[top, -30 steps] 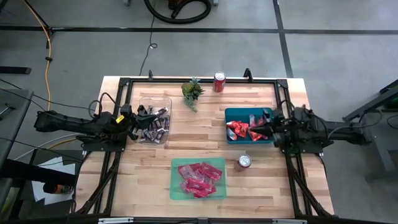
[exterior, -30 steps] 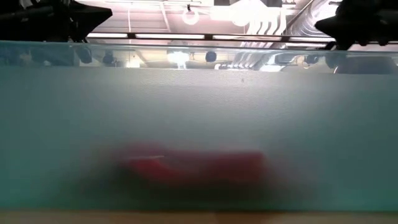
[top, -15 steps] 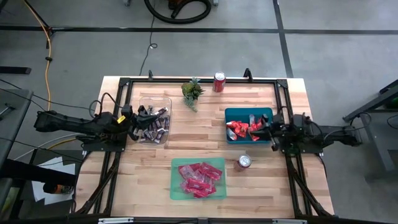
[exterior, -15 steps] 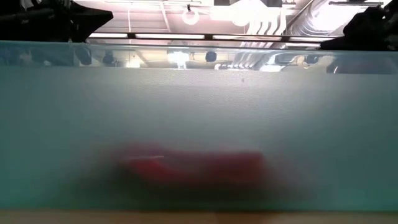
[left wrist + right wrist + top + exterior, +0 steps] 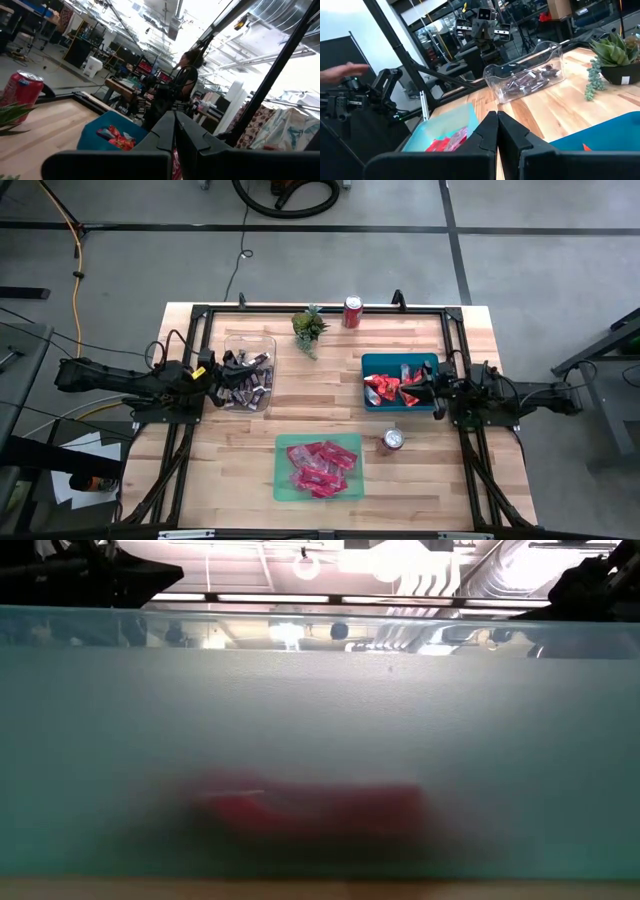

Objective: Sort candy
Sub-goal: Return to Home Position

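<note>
Green tray sits at the table's near-middle and holds the flat pink-red packets, heaped loosely. In the low view its frosted wall fills the picture, with the packets only a red blur behind it. Left of the tray and farther up the table is the clear bin, with the small dark brown-and-silver bars piled in its nearer half. Right of the tray and farther up is the blue bin, with the bright red-orange packets inside. No loose candy on the boards around the tray. Left gripper is up-left of the tray, at the clear bin's outer edge. The left wrist view shows its fingers pressed together with nothing between them. Right gripper is up-right of the tray, at the blue bin's outer end. Its fingers also meet along a thin seam and grip nothing. One red soda can stands just beside the tray's right upper corner. A second soda can stands well beyond the tray at the far edge, near the small green plant. Beyond the table, a person stands in the room, and a hand shows at the right wrist picture's edge.
</note>
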`<action>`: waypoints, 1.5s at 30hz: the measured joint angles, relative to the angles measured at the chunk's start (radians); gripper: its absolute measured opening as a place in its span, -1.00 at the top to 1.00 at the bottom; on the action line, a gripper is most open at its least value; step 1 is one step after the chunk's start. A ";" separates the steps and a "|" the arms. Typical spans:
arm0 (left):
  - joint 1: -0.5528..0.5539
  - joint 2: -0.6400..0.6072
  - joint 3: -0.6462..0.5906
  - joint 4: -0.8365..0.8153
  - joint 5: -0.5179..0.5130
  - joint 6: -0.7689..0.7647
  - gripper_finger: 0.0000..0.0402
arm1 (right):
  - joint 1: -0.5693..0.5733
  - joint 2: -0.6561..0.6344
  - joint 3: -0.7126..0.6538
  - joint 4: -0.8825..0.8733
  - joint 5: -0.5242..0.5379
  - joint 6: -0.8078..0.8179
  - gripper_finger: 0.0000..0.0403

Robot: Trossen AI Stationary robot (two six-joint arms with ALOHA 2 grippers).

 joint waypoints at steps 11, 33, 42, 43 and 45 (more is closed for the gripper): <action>0.000 -0.060 -0.003 -0.054 -0.003 0.000 1.00 | 0.025 -0.015 0.000 0.000 -0.001 0.000 1.00; 0.042 -0.396 -0.003 -0.595 0.027 -0.007 1.00 | 0.051 -0.005 0.001 -0.001 -0.003 0.000 1.00; 0.042 -0.368 -0.004 -0.562 0.027 -0.008 1.00 | 0.051 -0.003 0.001 -0.001 -0.003 0.000 1.00; 0.042 -0.368 -0.004 -0.570 0.027 -0.008 1.00 | 0.051 -0.003 0.001 -0.002 -0.003 0.000 1.00; 0.042 -0.368 -0.004 -0.572 0.027 -0.008 1.00 | 0.051 -0.003 0.001 -0.002 -0.003 0.000 1.00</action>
